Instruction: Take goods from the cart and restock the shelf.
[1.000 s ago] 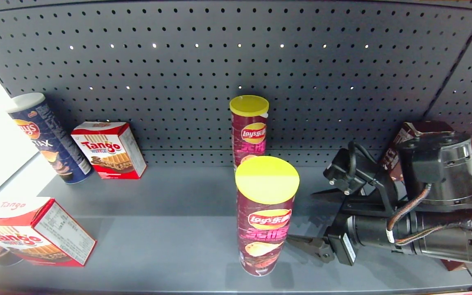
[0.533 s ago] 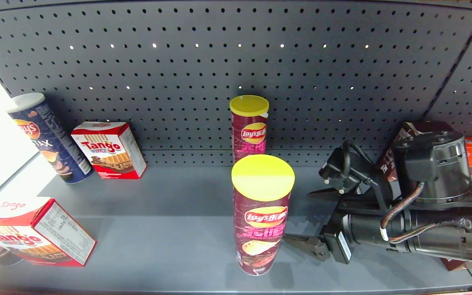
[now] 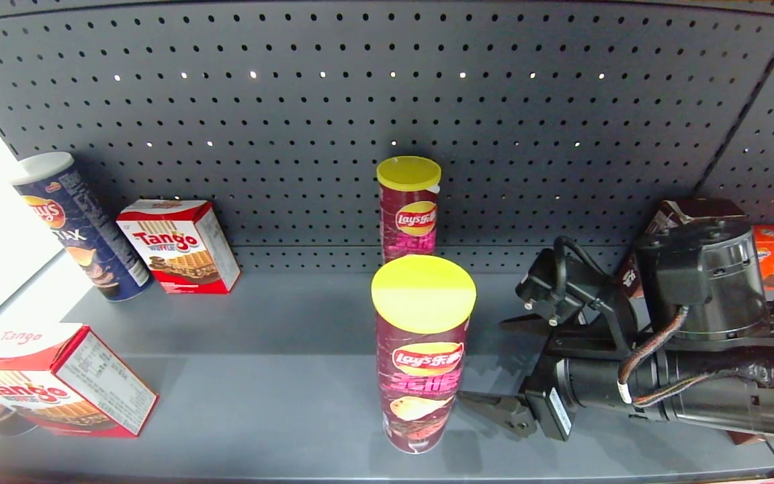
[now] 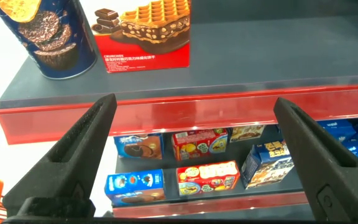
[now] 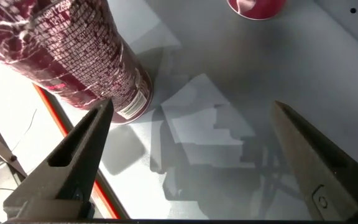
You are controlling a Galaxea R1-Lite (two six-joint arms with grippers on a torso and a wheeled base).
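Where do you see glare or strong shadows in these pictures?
Head view: the left edge is washed out white beside the blue can; light shines through the pegboard holes. Right wrist view: angular shadows lie on the shelf near the maroon can.

place: shop, snack aisle | evidence: grey shelf (image 3: 279, 336) with perforated back panel (image 3: 360, 101); chip canisters (image 3: 420, 349) and wafer boxes (image 3: 182, 245) on it; more boxed goods (image 4: 204, 177) below its red front edge (image 4: 166, 115)

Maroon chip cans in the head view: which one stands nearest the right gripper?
The front can, beside the right gripper; the rear can stands behind it at the pegboard.
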